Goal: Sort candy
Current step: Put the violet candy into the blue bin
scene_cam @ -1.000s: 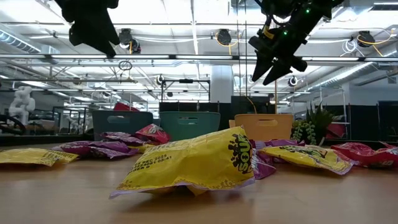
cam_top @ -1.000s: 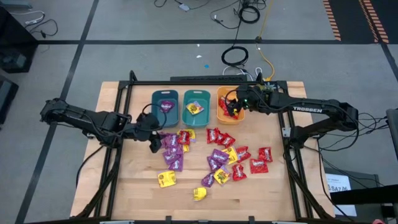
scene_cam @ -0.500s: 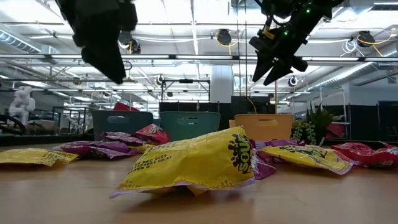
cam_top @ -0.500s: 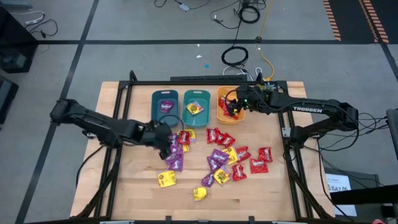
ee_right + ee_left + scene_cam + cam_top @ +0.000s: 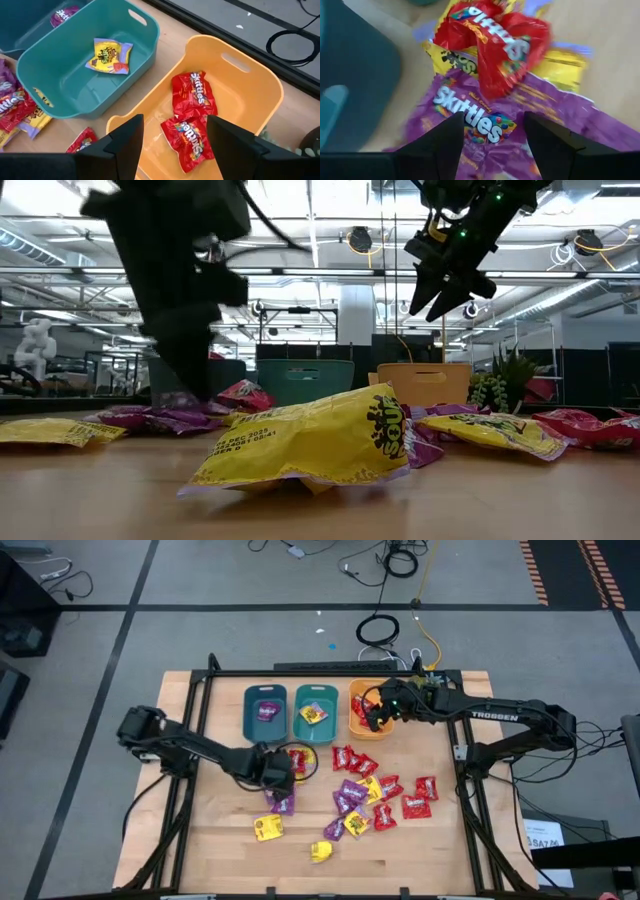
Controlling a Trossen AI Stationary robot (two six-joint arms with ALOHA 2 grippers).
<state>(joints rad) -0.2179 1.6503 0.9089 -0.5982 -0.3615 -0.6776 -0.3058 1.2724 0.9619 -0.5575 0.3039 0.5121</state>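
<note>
Purple, yellow and red candy packets (image 5: pixel 350 790) lie scattered on the wooden table, in front of three bins. My left gripper (image 5: pixel 280 772) is open and low over the left of the pile. In the left wrist view its fingers (image 5: pixel 492 145) stand either side of a purple packet (image 5: pixel 480 120), with a red packet (image 5: pixel 495 45) and a yellow one lying just beyond. My right gripper (image 5: pixel 378 712) hangs open and empty above the orange bin (image 5: pixel 260 95), which holds red packets (image 5: pixel 192 95). My left gripper slants down from the table's left with a finger on each side of the purple packet's middle (image 5: pixel 490 131). The packet lies flat on the table. I cannot tell whether the fingertips touch it.
A blue-teal bin (image 5: pixel 250 725) holds a purple packet, and the teal bin (image 5: pixel 50 75) next to it holds a yellow one (image 5: pixel 109 56). Loose yellow packets (image 5: pixel 266 829) lie toward the near edge. A small green plant (image 5: pixel 500 385) stands at the far right. A metal frame borders the table.
My left gripper has come down and moved toward the table's right, from beside the pile to low over its purple packets, tipping more steeply downward and staying open. The packets have not moved.
</note>
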